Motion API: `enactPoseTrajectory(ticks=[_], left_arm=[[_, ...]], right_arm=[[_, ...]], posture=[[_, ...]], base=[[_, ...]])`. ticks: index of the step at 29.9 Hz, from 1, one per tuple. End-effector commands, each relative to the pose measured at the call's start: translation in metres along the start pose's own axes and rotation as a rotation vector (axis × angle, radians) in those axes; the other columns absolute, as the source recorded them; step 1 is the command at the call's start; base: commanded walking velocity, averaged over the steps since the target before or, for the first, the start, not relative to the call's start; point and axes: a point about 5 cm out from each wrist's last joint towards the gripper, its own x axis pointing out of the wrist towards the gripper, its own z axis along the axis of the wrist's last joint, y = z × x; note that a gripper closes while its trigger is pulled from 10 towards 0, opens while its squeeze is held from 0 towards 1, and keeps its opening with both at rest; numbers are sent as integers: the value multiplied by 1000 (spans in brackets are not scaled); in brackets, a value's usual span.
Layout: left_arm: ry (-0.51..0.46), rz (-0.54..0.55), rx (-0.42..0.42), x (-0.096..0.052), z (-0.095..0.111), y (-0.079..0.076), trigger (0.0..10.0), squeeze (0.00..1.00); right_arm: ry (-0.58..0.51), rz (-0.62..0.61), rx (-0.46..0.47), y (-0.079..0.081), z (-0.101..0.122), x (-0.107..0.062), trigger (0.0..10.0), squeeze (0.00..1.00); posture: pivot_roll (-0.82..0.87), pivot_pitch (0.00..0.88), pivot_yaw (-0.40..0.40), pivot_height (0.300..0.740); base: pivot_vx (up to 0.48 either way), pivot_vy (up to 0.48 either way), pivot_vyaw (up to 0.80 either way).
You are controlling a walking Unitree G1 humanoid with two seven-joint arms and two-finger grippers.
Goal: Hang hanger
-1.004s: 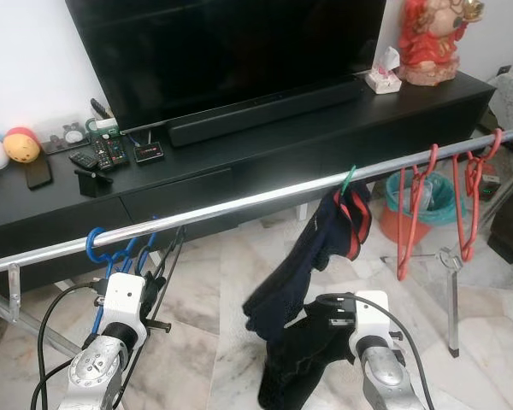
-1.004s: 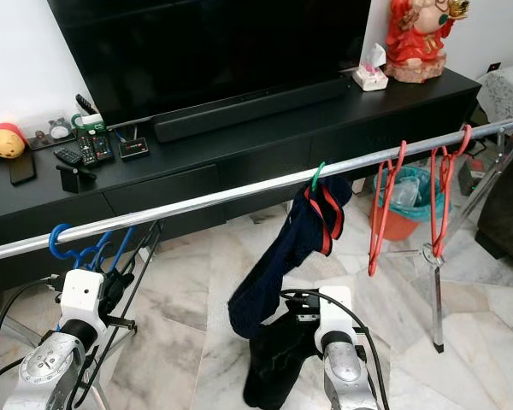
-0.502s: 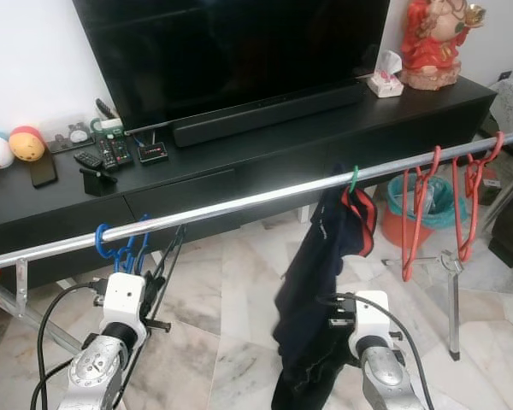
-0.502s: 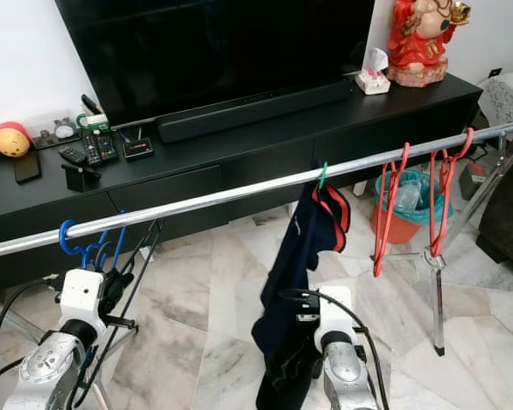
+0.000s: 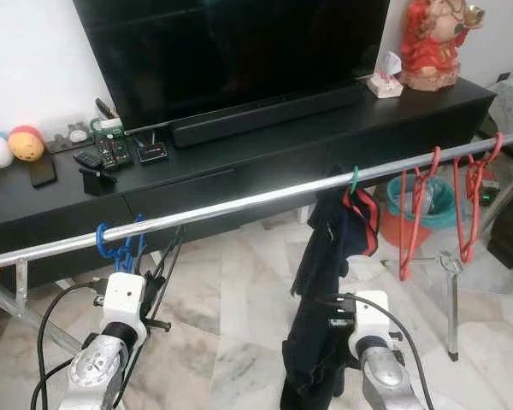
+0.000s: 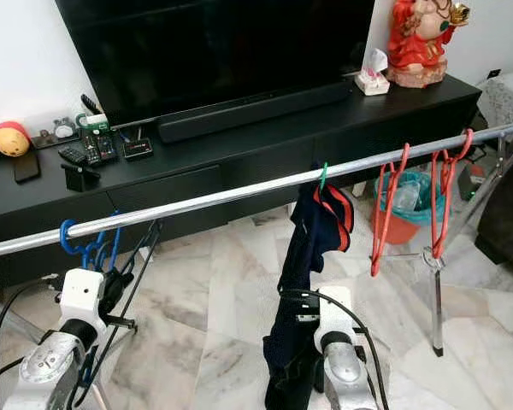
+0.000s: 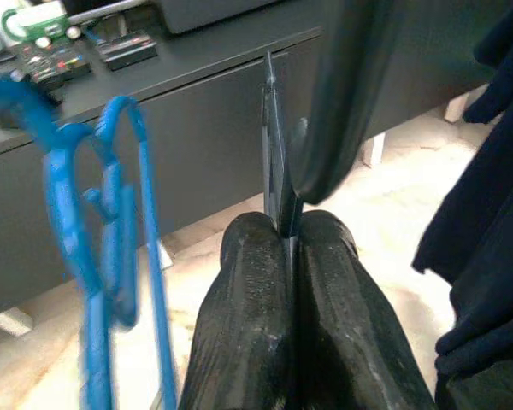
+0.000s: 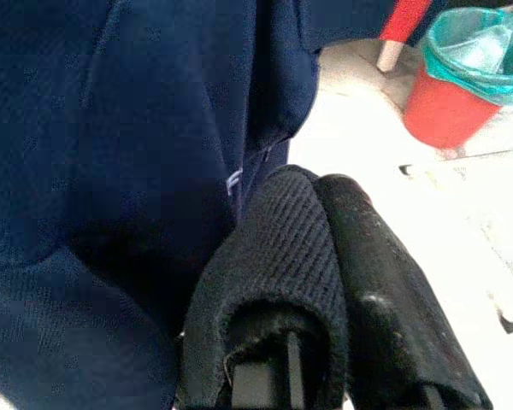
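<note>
Hanging now: a green hanger (image 5: 353, 178) hooked over the long metal rail (image 5: 239, 205), carrying a dark blue garment with red trim (image 5: 329, 265) that drops almost to the floor.
Right gripper (image 8: 325, 282): fingers pressed together with nothing between them, right beside the blue cloth, low in front of the garment.
Left gripper (image 7: 286, 282): fingers closed on a thin dark rod, below the rail near blue hangers (image 5: 120, 248) hooked on it.
Also on the rail: red hangers (image 5: 445, 201) toward the robot's right, well apart from the green one.
Behind: a black TV bench (image 5: 239, 162) with remotes and a television.
Risk, snag: the right gripper sits against loose cloth, so pulling away could drag the garment and tip the green hook off the rail.
Risk, left side: the held dark rod is close to the blue hangers, so lifting it could tangle the hooks or knock one down.
</note>
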Motion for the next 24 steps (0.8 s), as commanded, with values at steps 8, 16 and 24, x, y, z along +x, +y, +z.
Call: enactPoseTrajectory(ticks=[8, 16, 24], left_arm=[[10, 11, 2, -1, -1, 3, 10000, 0], [10, 11, 3, -1, -1, 4, 10000, 0], [8, 11, 5, -1, -1, 4, 10000, 0]], right_arm=[[-21, 6, 14, 4, 5, 2, 10000, 0], [-21, 8, 11, 4, 5, 2, 10000, 0], [-36, 17, 10, 6, 7, 2, 10000, 0]], posture=[[-85, 0, 56, 740], [-85, 0, 56, 740], [-82, 0, 55, 740]], base=[[0, 0, 88], [0, 0, 0], [0, 0, 326]])
